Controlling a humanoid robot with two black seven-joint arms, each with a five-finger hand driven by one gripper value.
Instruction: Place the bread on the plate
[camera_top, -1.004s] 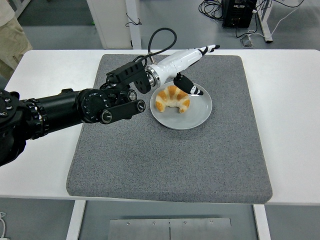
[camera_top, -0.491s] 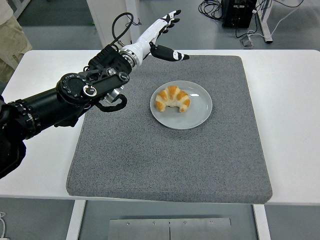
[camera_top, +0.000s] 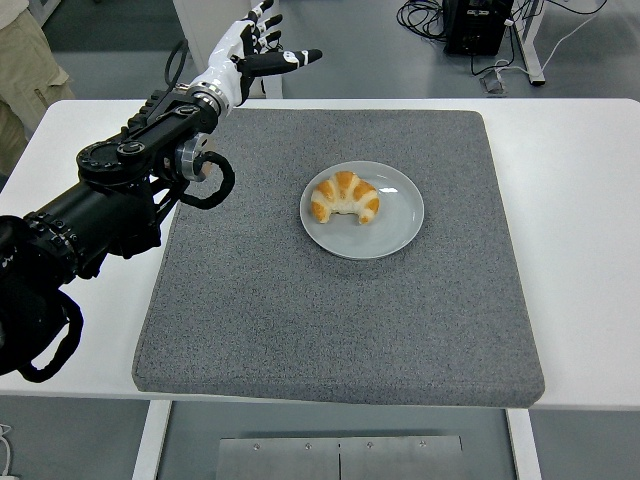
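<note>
Left hand has withdrawn, empty, from croissant on plate.

Golden croissant flat on the grey plate (left of centre), mid-mat.

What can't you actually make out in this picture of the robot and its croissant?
- Right arm: nowhere in the head view, so nothing can be said of it.
- Person: cut off by the top-left corner; only pale clothing shows.
- Underside of the croissant: hidden by its own body where it rests on the plate.
- Left arm's shoulder: cut off by the left edge; the left hand is open.
</note>
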